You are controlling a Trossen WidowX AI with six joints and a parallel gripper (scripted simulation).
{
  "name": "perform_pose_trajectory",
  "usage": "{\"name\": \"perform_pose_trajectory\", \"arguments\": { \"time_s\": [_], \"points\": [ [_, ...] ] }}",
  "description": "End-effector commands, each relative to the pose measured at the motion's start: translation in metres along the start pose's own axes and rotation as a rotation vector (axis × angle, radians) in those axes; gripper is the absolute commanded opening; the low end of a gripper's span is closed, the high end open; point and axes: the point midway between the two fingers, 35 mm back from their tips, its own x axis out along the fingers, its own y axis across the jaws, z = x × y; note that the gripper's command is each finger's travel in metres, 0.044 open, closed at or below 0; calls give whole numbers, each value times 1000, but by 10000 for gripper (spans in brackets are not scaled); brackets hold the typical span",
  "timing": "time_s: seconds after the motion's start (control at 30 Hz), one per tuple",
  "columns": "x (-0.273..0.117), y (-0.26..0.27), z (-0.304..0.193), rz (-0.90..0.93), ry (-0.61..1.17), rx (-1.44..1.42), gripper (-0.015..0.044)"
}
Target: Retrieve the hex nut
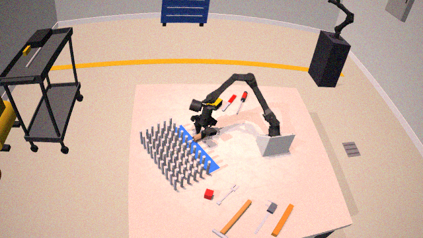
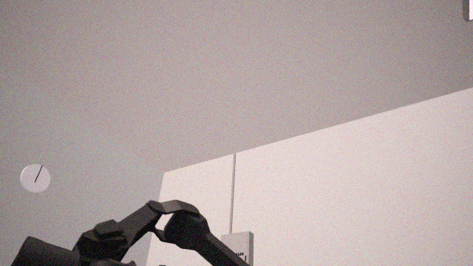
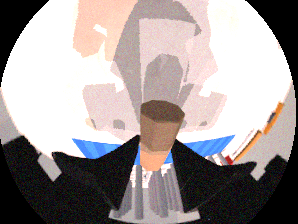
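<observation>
Matt brown, wood-like, that handle (image 1: 197, 137) (image 3: 161, 131) in the dark, dull, plastic-looking jaws (image 1: 203, 131)! Smooth grey metal on the spacers (image 1: 181, 180) (image 3: 160, 192), flat matt blue on the tape (image 1: 211, 165) (image 3: 217, 145), and the hammer's shaft (image 1: 236, 216) looks like orange wood.

You are looking at a workshop or robotics lab, where hammers (image 1: 235, 216), screwdrivers (image 1: 244, 96) and other hand tools lie on a pale surface (image 1: 317, 185). Beyond it, you see a wheeled cart (image 1: 43, 139), a blue drawer cabinet (image 1: 185, 11) and a second robot arm (image 1: 347, 23) on a dark pedestal (image 1: 327, 59), with a yellow line (image 1: 185, 61) across the floor. A pale disc (image 2: 35, 178) on the wall appears to be a clock, though grain blurs your view.
</observation>
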Motion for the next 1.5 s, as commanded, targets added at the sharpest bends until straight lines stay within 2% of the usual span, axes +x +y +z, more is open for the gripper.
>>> {"name": "perform_pose_trajectory", "arguments": {
  "time_s": [0.0,1.47],
  "points": [
    [-1,-1,3,-3,4,-3,0],
    [-9,-2,31,-2,3,-3,0]
  ]
}}
